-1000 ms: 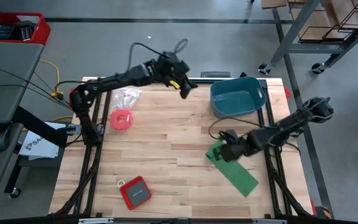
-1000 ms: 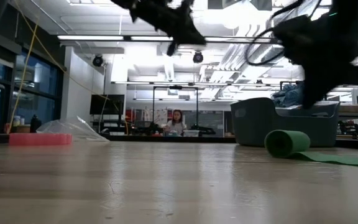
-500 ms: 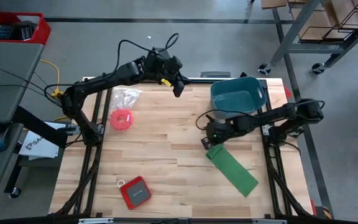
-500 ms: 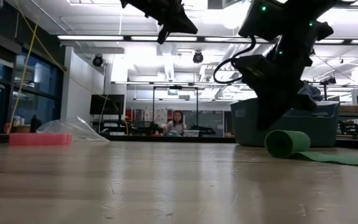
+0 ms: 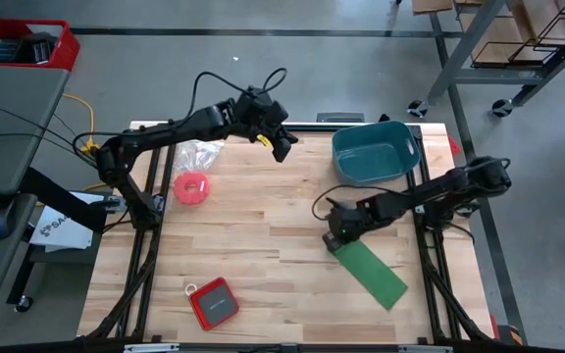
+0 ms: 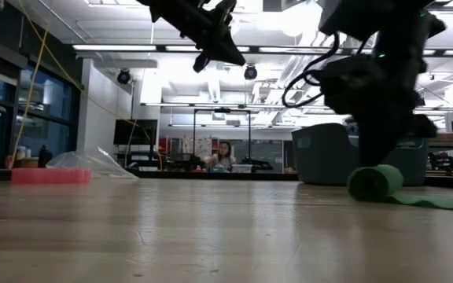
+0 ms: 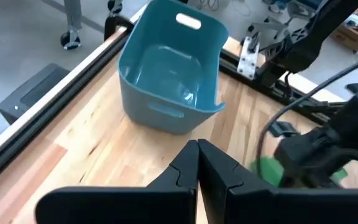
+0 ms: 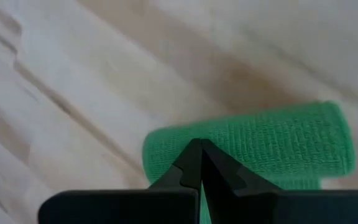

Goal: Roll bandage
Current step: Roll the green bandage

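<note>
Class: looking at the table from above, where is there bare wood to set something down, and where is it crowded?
Free: the wide middle between the pink ring and the right gripper; also the near edge between the red case and the bandage. Crowded: around the teal tub, and where the left gripper hovers.

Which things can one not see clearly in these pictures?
- High view: the rolled end of the bandage is hidden under the right claw.
- Low view: the flat part of the bandage is cut off by the picture's right edge.
- Right wrist view: whether the shut claw touches the roll; its own fingers cover that spot.
- High view: what the clear bag holds is too small to tell.
</note>
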Available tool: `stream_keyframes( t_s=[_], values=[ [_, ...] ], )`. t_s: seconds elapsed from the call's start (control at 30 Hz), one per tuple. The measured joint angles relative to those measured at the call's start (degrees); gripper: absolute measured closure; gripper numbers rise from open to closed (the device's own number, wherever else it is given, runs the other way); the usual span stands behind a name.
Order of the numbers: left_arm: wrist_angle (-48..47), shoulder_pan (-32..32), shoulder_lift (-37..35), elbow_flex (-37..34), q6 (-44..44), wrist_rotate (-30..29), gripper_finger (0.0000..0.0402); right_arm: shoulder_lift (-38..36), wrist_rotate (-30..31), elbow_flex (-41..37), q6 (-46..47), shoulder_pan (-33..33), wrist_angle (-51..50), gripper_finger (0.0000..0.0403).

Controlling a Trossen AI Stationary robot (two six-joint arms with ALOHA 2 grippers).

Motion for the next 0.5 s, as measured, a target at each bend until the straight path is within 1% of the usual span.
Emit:
stream_keyframes(
  t_s=[0.27,0.5],
  values=[
    [1.1,0.0,0.0,-0.8,0.0,-0.1,0.0401,-1.7,-1.0,0.0,12.3,9.1,-4.4,0.0403],
    [1.6,0.0,0.0,-0.8,0.0,-0.1,0.0401,-7.7,-1.0,0.0,24.7,17.9,-11.6,0.0403]
  ],
)
